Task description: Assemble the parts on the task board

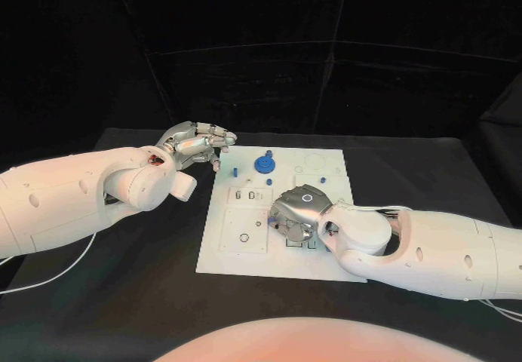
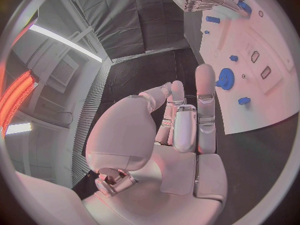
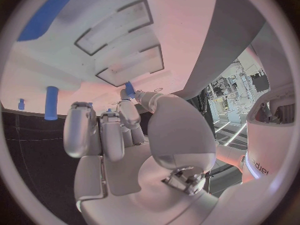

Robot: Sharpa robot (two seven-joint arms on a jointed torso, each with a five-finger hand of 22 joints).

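Board (image 1: 280, 256) at table centre. Blue gear (image 1: 265, 164) standing at 12 o'clock end, pegs (image 1: 268, 181) beside. Right hand (image 1: 302, 215) curled over board middle, apparently pinching small blue part (image 3: 129, 89), probably for seating. Left hand (image 1: 196, 143) waiting off board's 10 o'clock corner, fingers loosely curled, empty.

Black table (image 1: 130, 271) under white plate, matte top, bare surface showing to left, right and near side. Dark cloth backdrop (image 1: 327, 60) hangs behind table's far edge, creased, with faint seam lines. Thin white cable (image 1: 49, 280) lies on table near left edge. Second white cable (image 1: 502, 309) at right edge of table.
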